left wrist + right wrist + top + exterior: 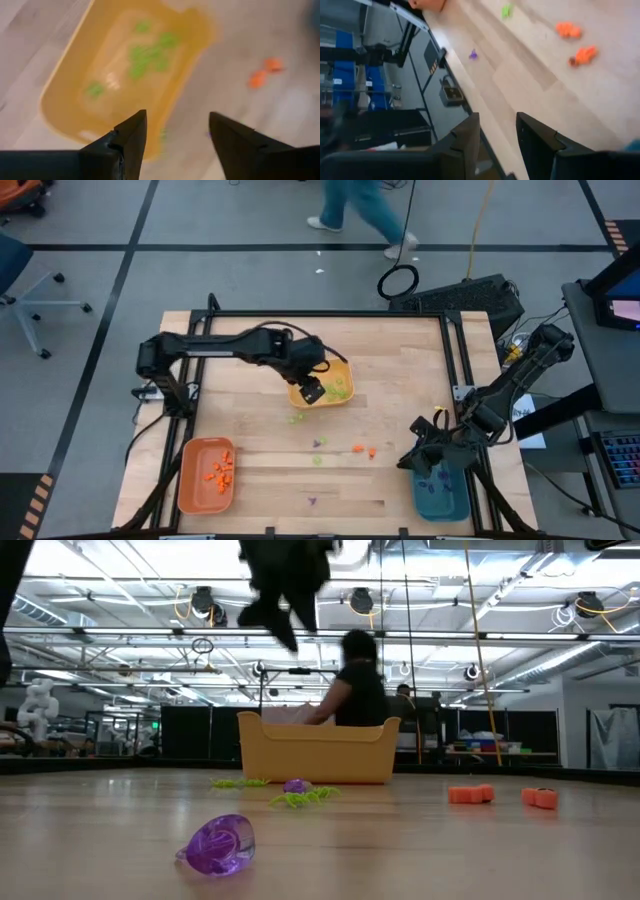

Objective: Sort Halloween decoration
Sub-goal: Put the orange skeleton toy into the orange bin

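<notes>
Left gripper (312,391), fingers parted and empty, above yellow tray (345,372) of green pieces (150,55): lift clear before seeking next stray piece.

A yellow tray (343,394) sits mid-table (400,360), an orange tray (190,480) at the near left corner and a teal tray (440,502) near right. A person (365,210) walks on the floor beyond the far edge.

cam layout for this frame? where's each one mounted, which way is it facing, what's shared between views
High: overhead, straight down; both arms, yellow tray.
Low: tabletop level, facing the room; yellow tray, an arm hanging above.
Left wrist: over the tray; open left pincer.
Right wrist: toward the table edge; right pincer.
Shared: orange pieces.
</notes>
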You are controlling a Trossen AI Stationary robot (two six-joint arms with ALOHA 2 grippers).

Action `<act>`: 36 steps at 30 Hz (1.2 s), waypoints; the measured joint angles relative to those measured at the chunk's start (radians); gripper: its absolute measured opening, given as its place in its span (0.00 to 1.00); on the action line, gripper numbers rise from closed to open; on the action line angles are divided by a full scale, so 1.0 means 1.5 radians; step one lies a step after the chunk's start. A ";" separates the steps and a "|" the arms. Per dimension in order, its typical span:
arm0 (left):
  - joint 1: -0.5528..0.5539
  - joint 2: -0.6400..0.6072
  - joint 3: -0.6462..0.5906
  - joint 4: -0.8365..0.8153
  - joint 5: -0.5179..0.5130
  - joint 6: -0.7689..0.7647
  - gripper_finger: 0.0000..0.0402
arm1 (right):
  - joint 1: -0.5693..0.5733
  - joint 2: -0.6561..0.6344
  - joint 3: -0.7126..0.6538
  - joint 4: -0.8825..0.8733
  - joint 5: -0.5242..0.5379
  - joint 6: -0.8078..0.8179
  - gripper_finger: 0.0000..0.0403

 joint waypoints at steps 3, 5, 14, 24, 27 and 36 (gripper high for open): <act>-0.027 -0.040 0.027 0.017 -0.005 0.005 0.51 | -0.031 0.000 0.012 0.001 0.000 -0.035 0.29; -0.049 -0.070 0.032 0.046 -0.025 0.007 0.50 | -0.056 0.000 0.024 -0.001 0.001 -0.069 0.29; -0.173 -0.118 0.032 0.121 -0.132 -0.017 0.47 | -0.249 0.034 0.091 -0.116 -0.089 -0.339 0.29; -0.302 -0.111 0.031 0.127 -0.274 -0.132 0.46 | -0.300 0.124 0.111 -0.088 -0.159 -0.547 0.38; -0.327 -0.111 0.031 0.120 -0.299 -0.164 0.46 | -0.301 0.155 0.111 -0.068 -0.159 -0.560 0.43; -0.376 -0.109 -0.044 0.005 -0.305 -0.263 0.46 | -0.300 0.220 0.111 0.057 -0.156 -0.537 0.53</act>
